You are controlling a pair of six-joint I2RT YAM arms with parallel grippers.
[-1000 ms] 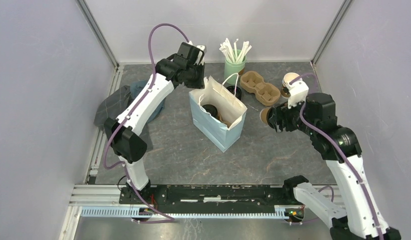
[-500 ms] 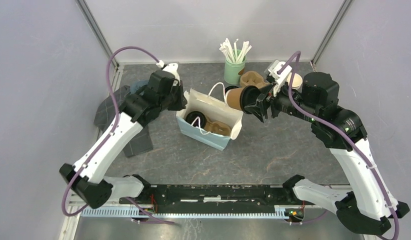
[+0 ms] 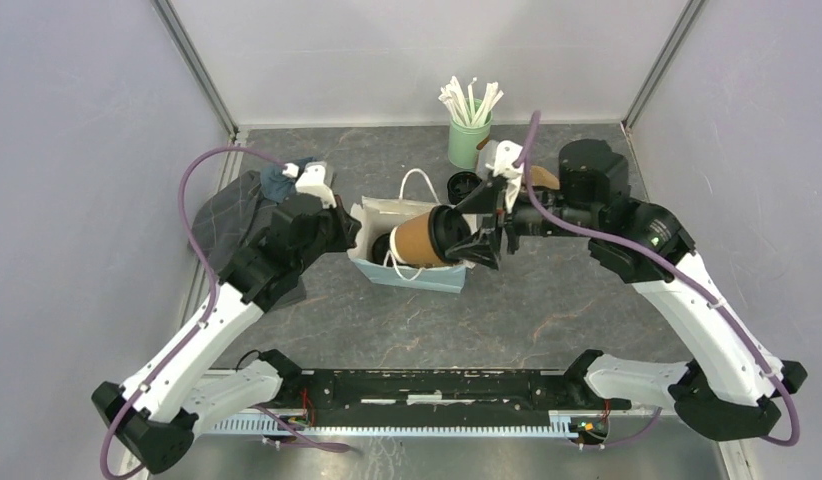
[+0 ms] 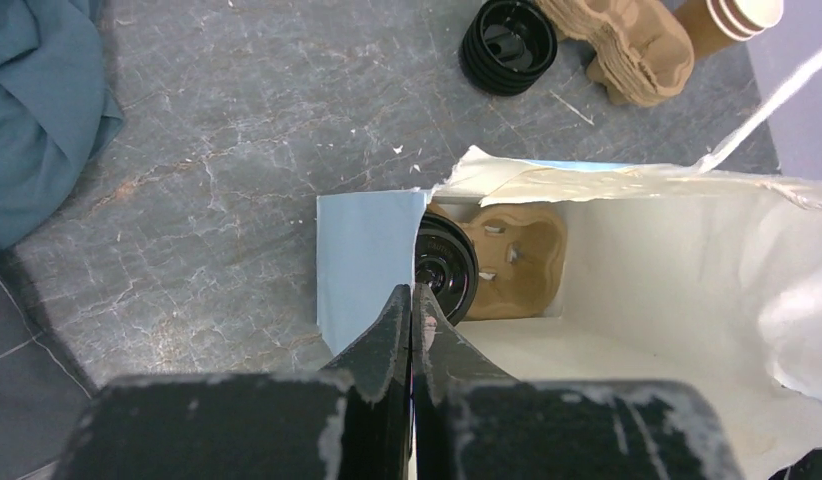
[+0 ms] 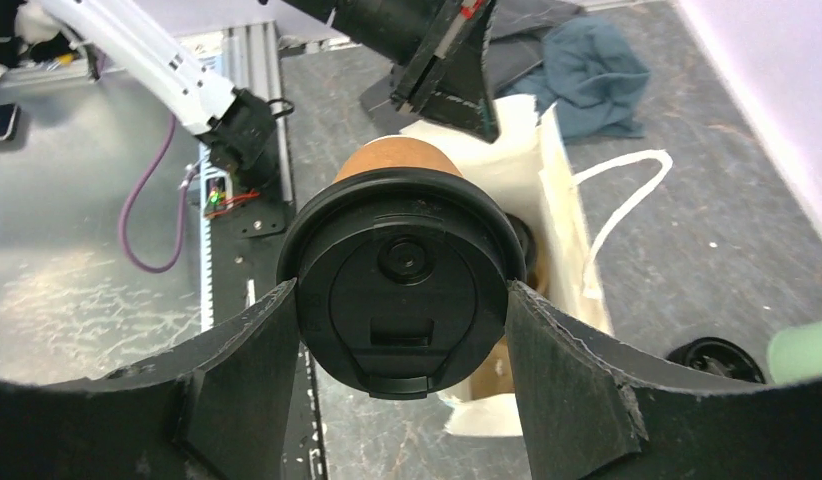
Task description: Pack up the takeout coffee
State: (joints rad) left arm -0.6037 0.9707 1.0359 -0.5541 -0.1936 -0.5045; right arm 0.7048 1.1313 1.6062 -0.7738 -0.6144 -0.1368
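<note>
paper bag [image 3: 412, 277]: pale blue outside, white inside | takeout cup [image 3: 419, 240]: kraft brown, lid [image 5: 402, 285] black | counter [image 3: 547, 300]: dark grey, pale marbled veins | cloth [image 4: 37, 110]: teal | cup carrier [image 4: 627, 50]: tan | holder [image 3: 468, 143]: mint green, sticks [image 3: 469, 100] white | lid stack [image 4: 509, 45]: black | left arm [image 3: 202, 335]: white links, black joints

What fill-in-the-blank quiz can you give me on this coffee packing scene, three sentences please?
The right arm's fingers hold a coffee cup with a ____ lid.
The ____ arm's fingers are shut on the rim of the paper bag.
The cardboard carrier inside the bag already holds ____ lidded cup.
Missing words: black; left; one.
</note>
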